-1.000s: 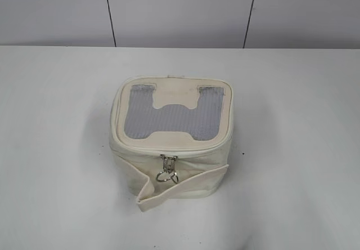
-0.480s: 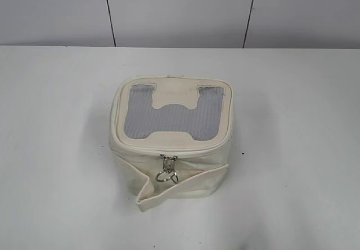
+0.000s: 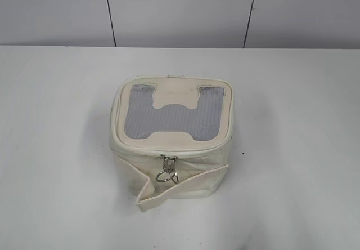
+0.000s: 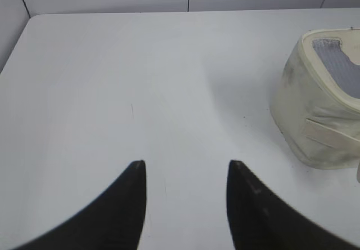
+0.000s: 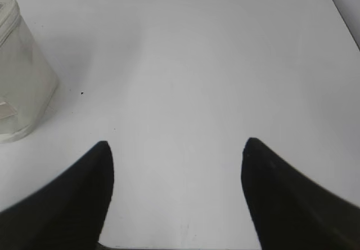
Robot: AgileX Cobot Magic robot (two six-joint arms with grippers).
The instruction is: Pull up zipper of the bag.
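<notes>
A: Where is the thin cream zipper with its small silver slider and round ring pull?

B: It runs around the lid edge of the small boxy cream-white fabric bag with the grey mesh H-shaped window. In the exterior view the slider sits at the middle of the bag's near face, at six o'clock from the lid's centre, with the ring hanging just above the loose cream strap. The bag stands near the middle of the white tabletop.

A: Which way does it lie from each hand?

B: From the left hand the bag lies at about two o'clock, well apart, with bare tabletop between. From the right hand it lies at about ten o'clock, only its edge in view. Neither wrist view shows the slider, so I cannot say which hand is nearer; they look about even.

A: The zipper's line?

B: Along the near face it runs left to right, then bends around the rounded corners. I judge the pull has to follow that line sideways and around a corner, not lift straight up.

A: The hands themselves?

B: Both are released, fingers spread wide, holding nothing, touching nothing.

A: The count?

B: One bag, one zipper, one slider and ring that I can see, one strap, two hands.
</notes>
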